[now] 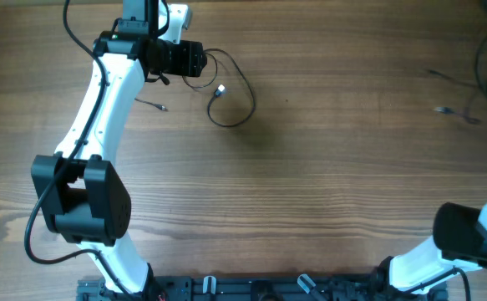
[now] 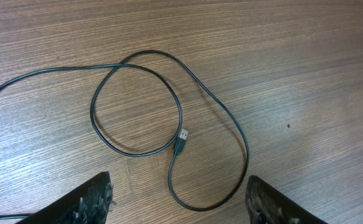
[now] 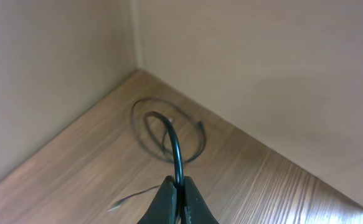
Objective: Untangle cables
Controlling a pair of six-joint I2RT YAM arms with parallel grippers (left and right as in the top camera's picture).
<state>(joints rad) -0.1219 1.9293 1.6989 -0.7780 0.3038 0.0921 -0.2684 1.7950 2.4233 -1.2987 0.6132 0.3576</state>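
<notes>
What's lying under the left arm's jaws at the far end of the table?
A black cable looped loosely on the wooden table, its plug within the loops, under the left gripper, jaws open. From overhead the gripper hides part of it.

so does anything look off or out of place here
Nothing is damaged or spilled. The black cable under the open left gripper crosses itself into a loop, with its plug right beside that loop. The right gripper is shut on a second cable.
</notes>
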